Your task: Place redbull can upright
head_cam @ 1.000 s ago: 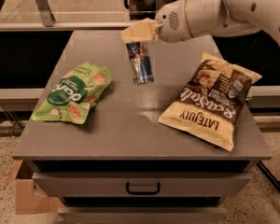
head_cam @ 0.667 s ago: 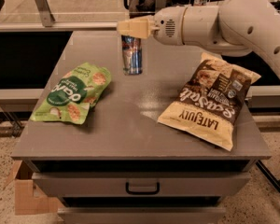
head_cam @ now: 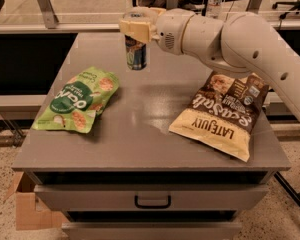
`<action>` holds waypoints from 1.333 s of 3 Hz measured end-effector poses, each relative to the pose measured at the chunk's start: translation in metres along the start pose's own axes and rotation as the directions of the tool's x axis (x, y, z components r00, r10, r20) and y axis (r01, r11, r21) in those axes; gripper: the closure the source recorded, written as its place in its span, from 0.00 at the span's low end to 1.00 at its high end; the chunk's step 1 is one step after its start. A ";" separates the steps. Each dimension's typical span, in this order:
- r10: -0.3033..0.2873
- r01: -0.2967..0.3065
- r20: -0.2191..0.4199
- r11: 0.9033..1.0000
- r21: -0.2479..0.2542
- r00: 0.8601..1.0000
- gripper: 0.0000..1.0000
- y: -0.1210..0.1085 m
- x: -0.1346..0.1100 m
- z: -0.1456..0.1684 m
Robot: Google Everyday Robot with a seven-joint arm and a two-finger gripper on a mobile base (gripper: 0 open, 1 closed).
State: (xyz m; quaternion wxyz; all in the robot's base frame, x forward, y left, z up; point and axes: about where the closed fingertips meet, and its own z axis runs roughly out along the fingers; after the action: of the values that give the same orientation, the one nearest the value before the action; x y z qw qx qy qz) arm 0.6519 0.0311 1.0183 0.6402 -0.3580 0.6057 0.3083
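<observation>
The redbull can [head_cam: 136,57] is a slim blue and silver can. It hangs upright over the back middle of the grey table [head_cam: 150,129], with its base above the surface. My gripper [head_cam: 135,34] comes in from the right on the white arm [head_cam: 225,34]. It is right on top of the can, its cream fingers shut around the can's upper end, which they hide.
A green snack bag [head_cam: 77,101] lies at the left of the table. A brown and yellow snack bag [head_cam: 222,115] lies at the right. A drawer with a handle [head_cam: 152,202] is below the front edge. A cardboard box [head_cam: 25,209] sits on the floor, lower left.
My gripper has moved left and toward the back of the table with the can. The can hung tilted before and now hangs upright and slightly higher.
</observation>
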 end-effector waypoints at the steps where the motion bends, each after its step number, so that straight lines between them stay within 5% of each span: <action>1: -0.009 0.009 -0.004 1.000 0.001 1.000 1.00 -0.001 0.004 -0.001; 3: -0.150 0.151 -0.040 0.988 0.023 0.988 0.97 -0.025 0.080 -0.015; 4: -0.151 0.152 -0.026 0.987 0.049 0.988 0.75 -0.028 0.089 -0.012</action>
State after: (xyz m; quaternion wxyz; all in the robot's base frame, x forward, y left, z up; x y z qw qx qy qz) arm 0.6757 0.0024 0.9319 0.6639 -0.3902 0.5914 0.2392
